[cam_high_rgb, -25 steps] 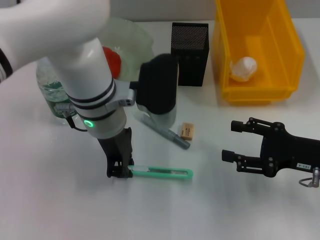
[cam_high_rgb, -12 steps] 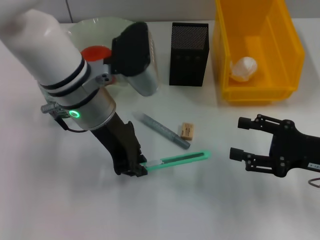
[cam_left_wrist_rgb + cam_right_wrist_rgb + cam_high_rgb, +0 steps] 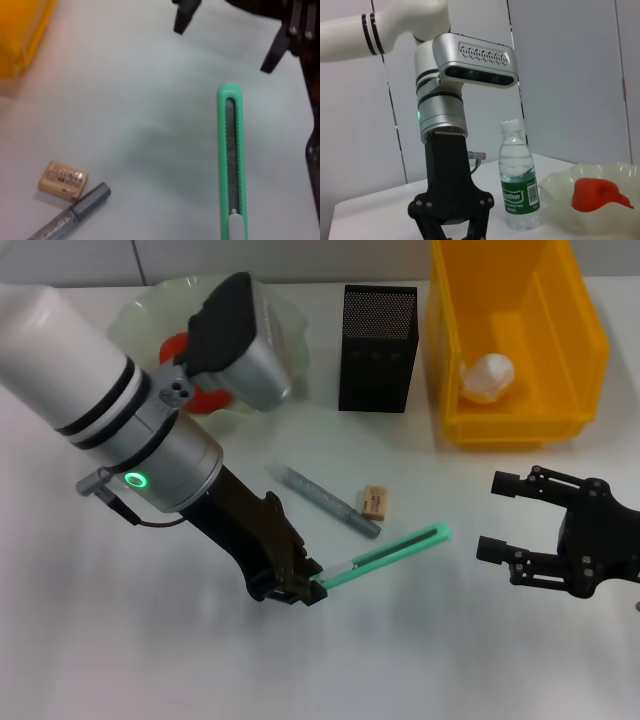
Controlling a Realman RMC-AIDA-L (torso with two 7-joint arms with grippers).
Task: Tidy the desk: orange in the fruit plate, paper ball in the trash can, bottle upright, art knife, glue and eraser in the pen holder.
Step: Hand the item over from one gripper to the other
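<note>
One end of the green art knife is pinched in the closed left gripper, over the middle of the surface, its free end raised toward the open, empty right gripper, probably for carrying to the pen holder at the back edge.

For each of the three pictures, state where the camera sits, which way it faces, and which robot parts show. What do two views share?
Head: above, facing down at the desk; both arms show, left claw holding the art knife.
Left wrist: on the left arm, looking along the art knife toward the right claw.
Right wrist: low, facing the left claw and bottle.
Shared: the art knife.
</note>
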